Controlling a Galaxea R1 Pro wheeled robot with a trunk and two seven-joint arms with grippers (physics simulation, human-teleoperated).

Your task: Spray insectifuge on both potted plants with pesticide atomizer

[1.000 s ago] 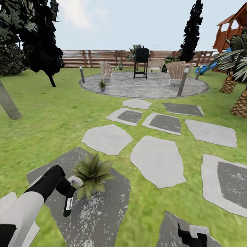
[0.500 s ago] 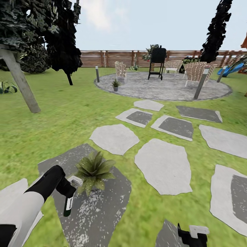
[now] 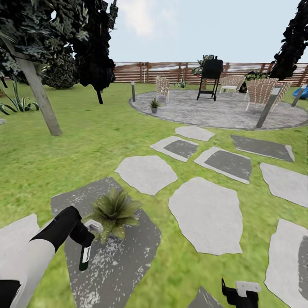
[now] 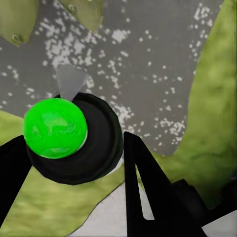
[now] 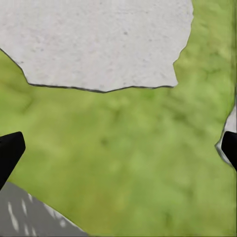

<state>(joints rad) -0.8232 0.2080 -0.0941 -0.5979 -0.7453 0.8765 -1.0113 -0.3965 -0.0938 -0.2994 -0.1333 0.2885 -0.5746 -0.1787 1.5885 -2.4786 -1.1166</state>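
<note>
**Atomizer held beside the near plant**

The atomizer (image 3: 84, 258) hangs upright in the left gripper (image 3: 87, 239), its dark body pointing down over a dark stepping stone (image 3: 124, 265), just beside the near plant (image 3: 114, 210). The left wrist view looks down on the bottle's top (image 4: 55, 128), which here reads bright green inside a black ring, with the black fingers (image 4: 153, 192) on either side, jaws pinching it; speckled stone and leaf tips (image 4: 19, 19) lie below. From the head, that cap is hidden.

The second plant (image 3: 154, 105) stands well apart at the near edge of the round patio (image 3: 222, 113), near chairs (image 3: 162, 87) and a grill (image 3: 211, 77), before the fence (image 3: 162, 72).

The right gripper (image 3: 239, 293) sits low at the frame's bottom; its wrist view shows both fingertips (image 5: 10, 150) at the picture's edges, jaws spread, over grass (image 5: 123, 148) and a pale stone (image 5: 98, 42).
</note>
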